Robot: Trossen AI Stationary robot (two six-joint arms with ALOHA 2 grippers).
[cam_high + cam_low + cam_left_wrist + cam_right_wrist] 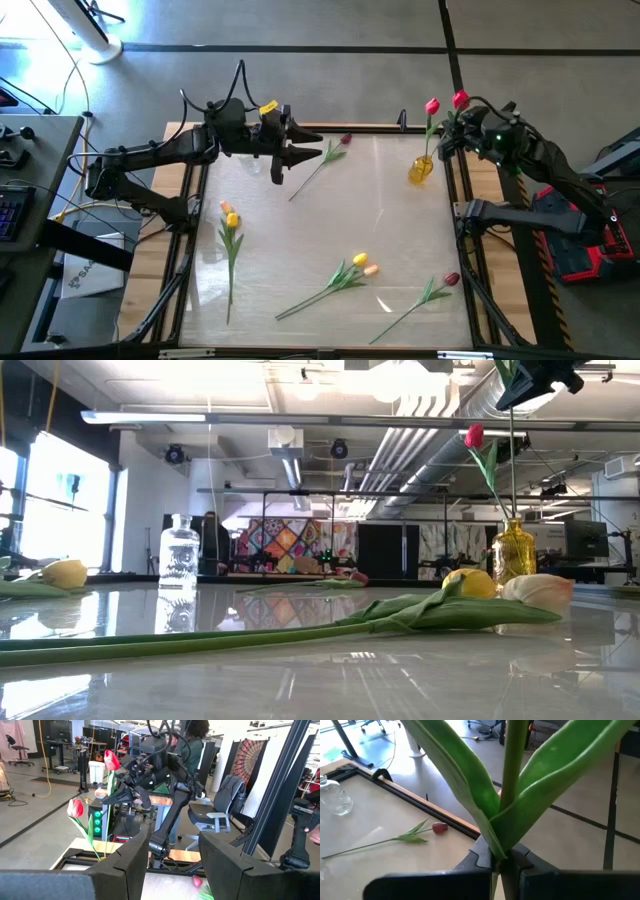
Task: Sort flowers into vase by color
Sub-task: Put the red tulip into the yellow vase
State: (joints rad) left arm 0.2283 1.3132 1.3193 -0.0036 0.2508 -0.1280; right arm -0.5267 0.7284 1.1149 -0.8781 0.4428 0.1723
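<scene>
Red tulip (pixel 460 99) stands clamped in the right jaws above the yellow vase (pixel 421 168); left jaws apart.

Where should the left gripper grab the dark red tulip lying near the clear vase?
Grip the dark red tulip mid-stem, below its leaves, coming straight down with the fingers across the stem. It lies flat and diagonal on the table, so the thin bare stem is easiest. The left gripper is close by.

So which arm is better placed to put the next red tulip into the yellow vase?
The right. Its gripper is already shut on a red tulip above the yellow vase, which holds one red tulip. The left gripper is open, across the table.
</scene>
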